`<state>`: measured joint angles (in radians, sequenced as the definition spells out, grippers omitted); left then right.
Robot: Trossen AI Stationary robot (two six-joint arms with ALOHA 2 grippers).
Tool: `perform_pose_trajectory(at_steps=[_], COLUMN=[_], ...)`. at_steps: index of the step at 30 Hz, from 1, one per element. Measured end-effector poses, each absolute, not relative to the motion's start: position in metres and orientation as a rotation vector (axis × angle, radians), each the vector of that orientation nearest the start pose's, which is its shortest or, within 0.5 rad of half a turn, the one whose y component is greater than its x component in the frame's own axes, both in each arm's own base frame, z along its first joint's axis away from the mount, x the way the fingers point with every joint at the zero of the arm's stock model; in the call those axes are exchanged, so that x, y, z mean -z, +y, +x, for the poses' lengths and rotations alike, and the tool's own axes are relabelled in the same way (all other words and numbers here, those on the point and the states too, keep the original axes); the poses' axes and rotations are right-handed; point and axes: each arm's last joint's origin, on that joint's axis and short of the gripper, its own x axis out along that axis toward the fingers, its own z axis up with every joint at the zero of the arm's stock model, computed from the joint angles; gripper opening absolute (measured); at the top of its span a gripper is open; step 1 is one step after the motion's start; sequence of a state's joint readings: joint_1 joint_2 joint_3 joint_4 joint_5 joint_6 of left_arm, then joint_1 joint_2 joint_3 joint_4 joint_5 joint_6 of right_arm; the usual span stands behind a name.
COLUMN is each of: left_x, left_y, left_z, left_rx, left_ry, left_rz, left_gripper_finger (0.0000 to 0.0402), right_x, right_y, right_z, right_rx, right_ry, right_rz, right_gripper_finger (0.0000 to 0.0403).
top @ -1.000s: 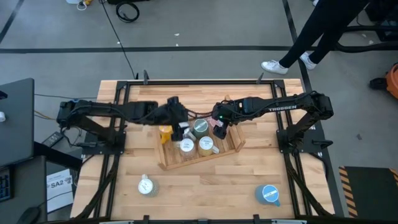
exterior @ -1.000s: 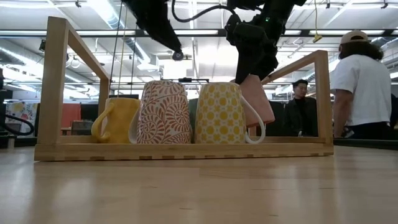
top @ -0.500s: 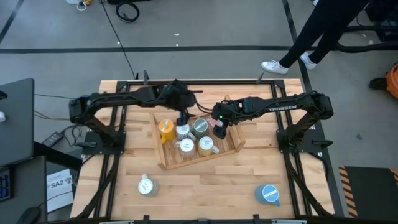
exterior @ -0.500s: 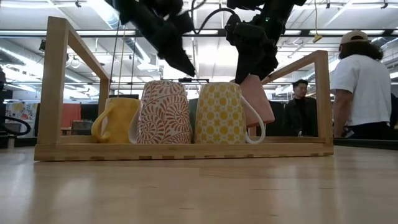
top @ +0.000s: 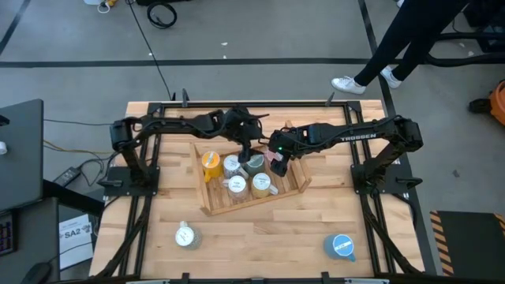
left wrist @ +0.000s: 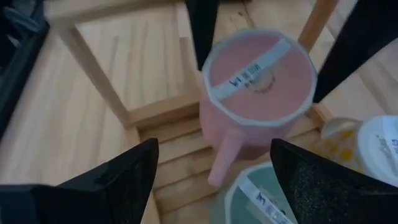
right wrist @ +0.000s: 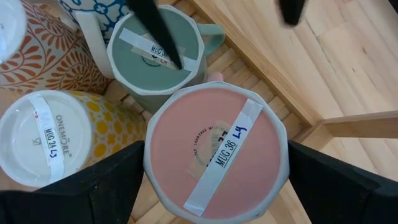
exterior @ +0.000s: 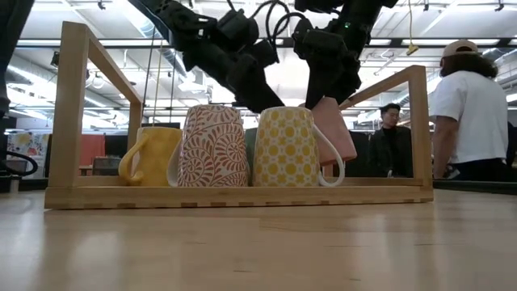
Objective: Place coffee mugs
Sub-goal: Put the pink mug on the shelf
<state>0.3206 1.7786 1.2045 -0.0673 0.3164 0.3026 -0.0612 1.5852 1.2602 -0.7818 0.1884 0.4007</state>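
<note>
A wooden tray [top: 211, 207] at the table's middle holds several upturned coffee mugs: an orange one [top: 210, 162], patterned ones [top: 237, 184], a yellow-patterned one [exterior: 284, 145] and a green one [right wrist: 155, 53]. My right gripper [right wrist: 216, 149] is shut on a pink mug [right wrist: 214, 152] at the tray's far right part. My left gripper [left wrist: 214, 149] hangs open above the green mug [left wrist: 267, 199], pointing at the pink mug [left wrist: 258, 74] and touching nothing. A pale mug [top: 186, 235] and a blue mug [top: 340, 246] stand upturned on the near table. My right gripper pinches the pink mug's side walls just below its upturned base [right wrist: 155, 155] between its two fingers [right wrist: 118, 180]. The fingers come slanting down from above. The mug sits tilted [exterior: 333, 133] in the hold, base up; its lower rim is partly hidden behind the yellow-patterned mug.
The tray's upright wooden frames [exterior: 74, 105] [exterior: 418, 121] rise at both ends. People stand beyond the table [exterior: 468, 113], and a person's legs [top: 394, 47] pass the far edge. Bare tabletop lies between the two loose mugs near the front.
My left gripper has swung toward the table's right and sunk, from above the patterned mugs to above the green mug beside the pink one, staying open. My right gripper and the pink mug have kept still.
</note>
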Motion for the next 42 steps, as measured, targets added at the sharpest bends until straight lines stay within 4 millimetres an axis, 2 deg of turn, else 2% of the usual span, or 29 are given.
perform_pose_trajectory(at_steps=[6, 16, 23, 30, 34, 42], left_x=[-0.212, -0.208, -0.191, -0.19, -0.19, -0.19], left_y=[0.113, 0.108, 0.101, 0.1, 0.1, 0.1], left_z=[0.376, 0.38, 0.39, 0.392, 0.392, 0.393], left_rx=[0.13, 0.163, 0.158, 0.137, 0.138, 0.131], left_ry=[0.613, 0.606, 0.621, 0.617, 0.618, 0.612], left_rz=[0.071, 0.067, 0.084, 0.1, 0.099, 0.107], left_gripper_finger=[0.0313, 0.0277, 0.0274, 0.0271, 0.0249, 0.0176], right_x=[-0.26, -0.26, -0.26, -0.26, -0.26, -0.26], right_y=[-0.025, -0.025, -0.025, -0.025, -0.025, -0.025], right_z=[0.317, 0.317, 0.317, 0.317, 0.317, 0.317], right_rx=[0.441, 0.44, 0.44, 0.44, 0.441, 0.441], right_ry=[1.044, 1.043, 1.045, 1.046, 1.045, 1.045], right_rz=[0.286, 0.287, 0.286, 0.284, 0.284, 0.283], right_gripper_finger=[0.0374, 0.0374, 0.0374, 0.0374, 0.0374, 0.0374])
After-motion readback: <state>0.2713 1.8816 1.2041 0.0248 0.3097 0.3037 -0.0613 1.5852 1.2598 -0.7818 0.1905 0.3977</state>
